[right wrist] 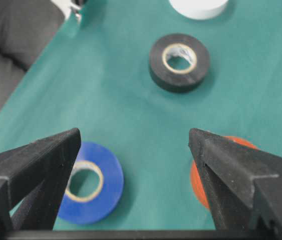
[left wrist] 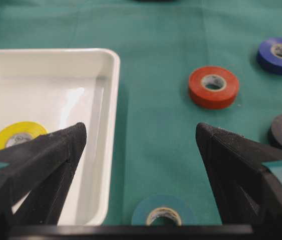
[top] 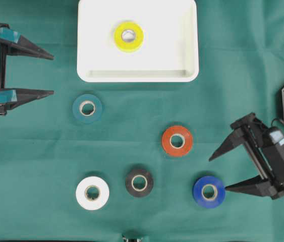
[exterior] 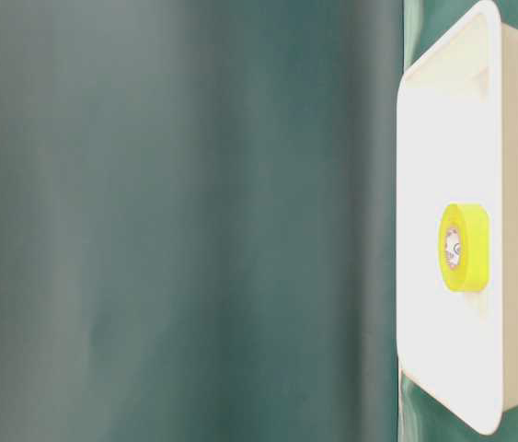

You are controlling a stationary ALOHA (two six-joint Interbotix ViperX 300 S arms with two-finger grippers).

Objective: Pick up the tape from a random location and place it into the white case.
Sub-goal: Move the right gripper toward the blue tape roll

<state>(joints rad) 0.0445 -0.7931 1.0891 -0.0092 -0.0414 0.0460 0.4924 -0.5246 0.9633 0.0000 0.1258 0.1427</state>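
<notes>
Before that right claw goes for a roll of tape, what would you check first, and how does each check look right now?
1. Right gripper open wide enough: ok, jaws spread.
2. Right gripper empty: ok.
3. A roll within easy reach: ok, the blue tape lies flat beside the lower fingertip; the red tape is also near.
4. Lined up on one roll: not ok; in the right wrist view blue and red sit at either finger, neither centred.
5. Room in the white case: ok, only the yellow tape is inside.
6. Left gripper out of the way: ok, open and empty at the far edge.
</notes>
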